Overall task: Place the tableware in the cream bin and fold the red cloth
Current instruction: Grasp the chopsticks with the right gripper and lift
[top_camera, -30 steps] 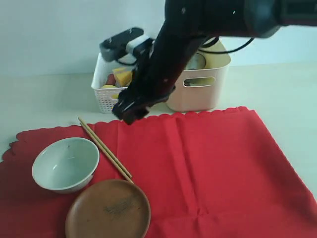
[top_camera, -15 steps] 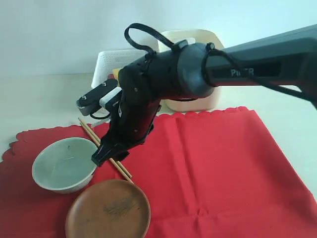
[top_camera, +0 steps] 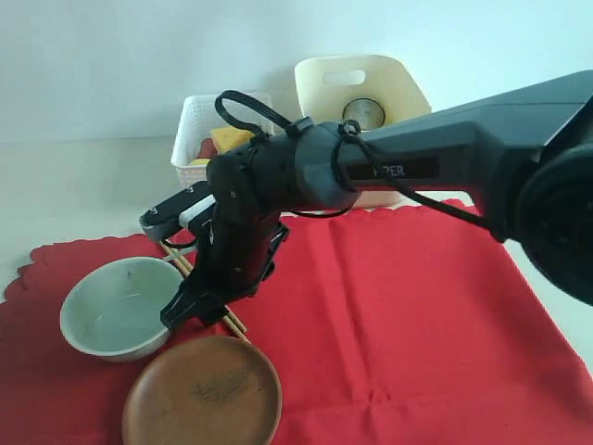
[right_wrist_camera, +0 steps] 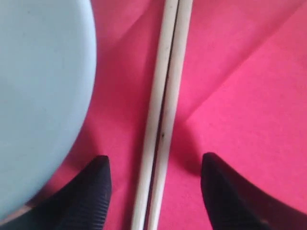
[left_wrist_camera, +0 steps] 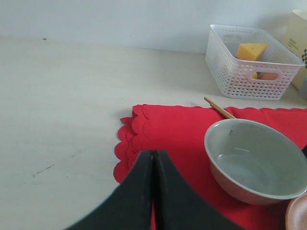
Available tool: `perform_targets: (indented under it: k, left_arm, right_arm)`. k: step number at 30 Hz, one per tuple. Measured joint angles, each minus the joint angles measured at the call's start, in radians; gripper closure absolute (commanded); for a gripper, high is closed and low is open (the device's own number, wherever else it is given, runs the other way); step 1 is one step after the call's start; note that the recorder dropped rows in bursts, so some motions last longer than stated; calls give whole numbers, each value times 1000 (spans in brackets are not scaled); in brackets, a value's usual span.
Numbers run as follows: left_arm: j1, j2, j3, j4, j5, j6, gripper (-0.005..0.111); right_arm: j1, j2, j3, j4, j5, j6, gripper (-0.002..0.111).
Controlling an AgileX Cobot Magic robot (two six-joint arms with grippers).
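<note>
The red cloth (top_camera: 417, 315) lies spread on the table. On its left part sit the pale green-white bowl (top_camera: 120, 306), the brown wooden plate (top_camera: 202, 394) and the chopsticks (top_camera: 237, 325). My right gripper (top_camera: 190, 311) reaches across and hangs open just above the cloth. The paired chopsticks (right_wrist_camera: 165, 110) run between its fingers, untouched, with the bowl (right_wrist_camera: 38, 96) beside them. The cream bin (top_camera: 361, 83) stands at the back with the steel cup (top_camera: 364, 113) inside. My left gripper (left_wrist_camera: 153, 154) is shut and empty well above the table, away from the bowl (left_wrist_camera: 254, 158).
A white perforated basket (top_camera: 199, 148) with toy food, among it a cheese wedge (left_wrist_camera: 251, 50), stands left of the cream bin. The right arm's dark body (top_camera: 306, 176) spans the view above the cloth. Bare table (left_wrist_camera: 62, 105) lies left of the cloth.
My right arm has swung from in front of the bins down and leftward to the chopsticks between bowl and plate. The left gripper has stayed shut.
</note>
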Motion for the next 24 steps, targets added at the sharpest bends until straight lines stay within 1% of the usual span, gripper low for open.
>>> perform_targets:
  k: [3, 8, 9, 17, 24]
  left_arm:
    - [0, 0, 0, 0, 0, 0, 106]
    - [0, 0, 0, 0, 0, 0, 106]
    - [0, 0, 0, 0, 0, 0, 106]
    - [0, 0, 0, 0, 0, 0, 106]
    - [0, 0, 0, 0, 0, 0, 106]
  right_arm:
    - [0, 18, -18, 0, 8, 0, 71]
    - [0, 31, -35, 0, 10, 0, 103]
    - [0, 31, -36, 0, 10, 0, 108]
    - [0, 18, -38, -22, 40, 0, 108]
    - [-22, -126, -36, -67, 77, 2, 108]
